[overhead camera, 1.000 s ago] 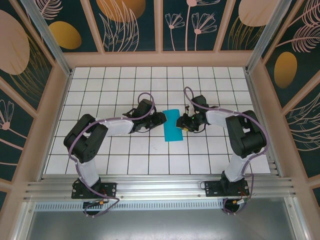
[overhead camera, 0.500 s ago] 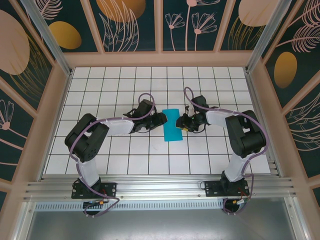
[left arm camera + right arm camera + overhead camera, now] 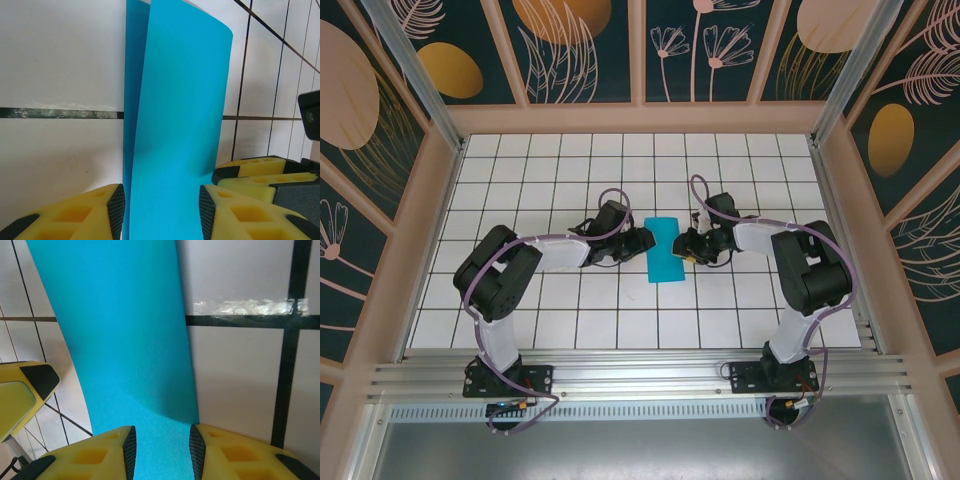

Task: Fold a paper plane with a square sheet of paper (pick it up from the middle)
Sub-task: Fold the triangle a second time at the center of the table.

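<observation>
The folded sheet of paper (image 3: 665, 250) is located at the centre of the white grid table (image 3: 570, 180), between the two grippers. In the left wrist view, two layers are seen, the upper one raised off the lower.

The left gripper (image 3: 642, 238) is positioned at the sheet's left edge and the right gripper (image 3: 686, 245) at its right edge. Both sets of jaws are held partly apart, with the sheet running through each gap. Whether the pads touch it cannot be told.

Teal sheet (image 3: 120, 335) within parted right gripper (image 3: 161, 452)
</observation>
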You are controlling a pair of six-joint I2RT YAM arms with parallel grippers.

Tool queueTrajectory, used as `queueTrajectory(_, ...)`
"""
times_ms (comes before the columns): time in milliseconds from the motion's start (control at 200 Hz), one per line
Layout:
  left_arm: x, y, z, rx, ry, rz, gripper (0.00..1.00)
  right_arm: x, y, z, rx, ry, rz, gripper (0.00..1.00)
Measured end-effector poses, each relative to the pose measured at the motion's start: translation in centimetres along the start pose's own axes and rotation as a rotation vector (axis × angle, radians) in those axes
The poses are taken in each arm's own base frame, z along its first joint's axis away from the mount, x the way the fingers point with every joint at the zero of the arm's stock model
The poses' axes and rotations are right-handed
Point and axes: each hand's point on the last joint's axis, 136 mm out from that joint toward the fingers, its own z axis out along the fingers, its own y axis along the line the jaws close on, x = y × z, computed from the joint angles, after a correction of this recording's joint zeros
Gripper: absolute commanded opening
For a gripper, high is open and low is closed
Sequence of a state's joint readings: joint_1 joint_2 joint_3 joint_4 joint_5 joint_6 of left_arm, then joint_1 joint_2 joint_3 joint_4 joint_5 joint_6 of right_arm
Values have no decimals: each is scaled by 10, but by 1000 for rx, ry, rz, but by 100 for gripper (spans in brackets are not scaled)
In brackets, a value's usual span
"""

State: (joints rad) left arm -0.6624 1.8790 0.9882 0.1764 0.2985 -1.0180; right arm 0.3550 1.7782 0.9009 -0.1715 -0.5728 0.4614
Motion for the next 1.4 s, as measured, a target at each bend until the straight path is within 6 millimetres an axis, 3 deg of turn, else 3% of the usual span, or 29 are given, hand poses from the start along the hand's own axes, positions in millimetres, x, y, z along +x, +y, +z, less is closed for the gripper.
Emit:
queueTrajectory(240,4,-2,0,22,20,-17,46,0,0,0,-8,-7,9,38)
queueTrajectory(400,13,8,2,10,44,-38,47,-1,0,0,-10,-10,10,38)
queueTrajectory(1401,22,5,11,56,99,-51,32,-1,0,1,-16,-10,10,38)
